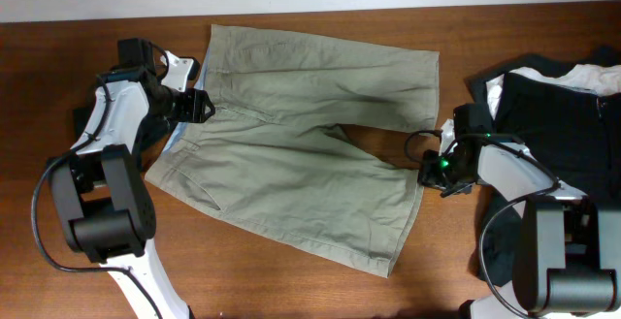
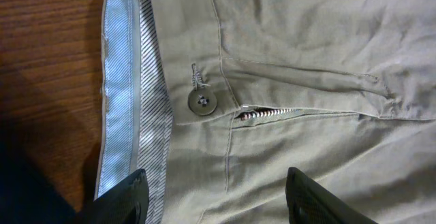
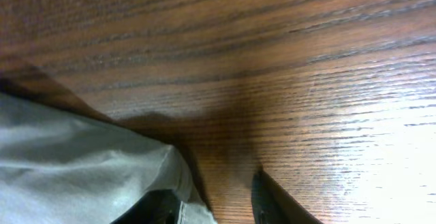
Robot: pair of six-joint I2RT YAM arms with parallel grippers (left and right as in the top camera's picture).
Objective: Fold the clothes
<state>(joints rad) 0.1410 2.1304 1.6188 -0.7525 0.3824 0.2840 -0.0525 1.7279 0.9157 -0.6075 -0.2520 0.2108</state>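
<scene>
Khaki shorts (image 1: 301, 135) lie spread flat on the wooden table, waistband to the left, both legs pointing right. My left gripper (image 1: 199, 106) hovers open over the waistband. In the left wrist view its fingers (image 2: 126, 197) straddle the fly below the button (image 2: 202, 102), with the zipper (image 2: 262, 114) and the pale blue lining (image 2: 122, 81) showing. My right gripper (image 1: 432, 172) is low at the hem of the near leg. In the right wrist view its jaws (image 3: 212, 186) stand apart, the hem corner (image 3: 184, 197) draped against the left finger and bare wood in the gap.
A heap of black and white garments (image 1: 563, 115) lies at the right edge, beside the right arm. Bare brown wood (image 1: 291, 290) shows in front of the shorts and between the legs' ends and the heap.
</scene>
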